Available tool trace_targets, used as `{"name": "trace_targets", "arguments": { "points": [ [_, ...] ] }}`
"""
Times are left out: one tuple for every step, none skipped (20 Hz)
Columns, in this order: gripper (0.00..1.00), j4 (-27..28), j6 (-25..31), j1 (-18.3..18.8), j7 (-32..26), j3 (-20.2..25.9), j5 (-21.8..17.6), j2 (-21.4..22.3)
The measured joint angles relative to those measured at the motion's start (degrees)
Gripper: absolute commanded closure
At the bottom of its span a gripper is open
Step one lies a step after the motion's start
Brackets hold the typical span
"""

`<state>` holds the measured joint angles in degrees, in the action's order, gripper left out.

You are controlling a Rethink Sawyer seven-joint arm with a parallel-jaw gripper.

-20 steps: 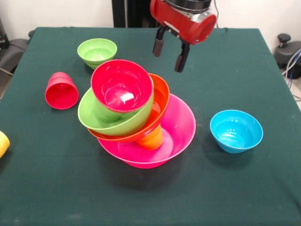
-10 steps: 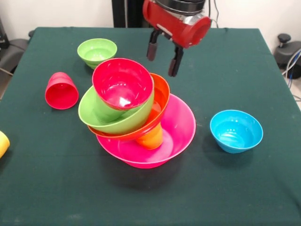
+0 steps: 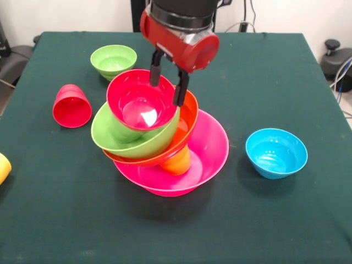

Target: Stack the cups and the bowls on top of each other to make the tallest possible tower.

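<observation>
Since a moment ago the gripper (image 3: 166, 83) has swung from the 1 o'clock side of the tower (image 3: 165, 137) in toward it and come lower, and it now hangs at the far rim of the small red bowl (image 3: 142, 99). Nothing else on the green table (image 3: 275, 220) has shifted.

The tower stands near the table's centre. The pink bowl (image 3: 212, 148) forms the base. An orange cup (image 3: 177, 161) lies inside it, propping up the large orange bowl (image 3: 187, 118), so that bowl, the large green bowl (image 3: 129, 140) nested in it and the small red bowl on top all lean toward 9 o'clock.

The arm descends from 12 o'clock, its red wrist tipped toward the viewer. The two dark fingers (image 3: 180, 88) point down, spread apart and empty, seemingly astride the red bowl's far rim; contact cannot be confirmed. This looks like a move to grasp or straighten the top bowl.

Loose pieces wait around the tower: a small green bowl (image 3: 113, 60) at 11 o'clock, a red cup (image 3: 71, 105) on its side at 9 o'clock, a blue bowl (image 3: 276, 153) at 3 o'clock, and a yellow cup (image 3: 3, 168) at the edge near 8 o'clock.
</observation>
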<state>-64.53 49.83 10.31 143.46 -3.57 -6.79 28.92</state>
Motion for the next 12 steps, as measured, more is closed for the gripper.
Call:
{"name": "trace_targets", "arguments": {
  "points": [
    [0.0, 1.06, 0.34, -0.02, 0.0, 0.03, 0.0, -0.92],
    [0.0, 1.57, 0.62, -0.08, 0.0, 0.07, 0.0, -1.4],
    [0.0, 1.75, 0.75, -0.11, 0.0, 0.09, -0.01, -1.59],
    [0.0, 2.17, 1.08, -0.2, 0.0, 0.13, -0.02, -2.05],
    [0.0, 2.77, 1.62, -0.36, 0.0, 0.2, -0.06, -2.73],
    [0.0, 3.03, 1.88, -0.48, 0.0, 0.22, -0.08, -3.1],
    [0.0, 3.12, 2.03, -0.55, 0.0, 0.23, -0.11, -3.27],
    [0.0, 3.2, 2.34, -0.73, 0.0, 0.28, -0.11, -3.6],
    [0.0, 3.18, 2.45, -0.86, 0.0, 0.31, -0.12, -3.8],
    [0.0, 3.19, 2.52, -0.98, 0.0, 0.31, -0.12, -4.0],
    [0.0, 3.19, 2.51, -1.09, 0.0, 0.33, -0.12, -4.17],
    [0.0, 3.19, 2.49, -1.21, 0.0, 0.34, -0.12, -4.34]
  ]
}}
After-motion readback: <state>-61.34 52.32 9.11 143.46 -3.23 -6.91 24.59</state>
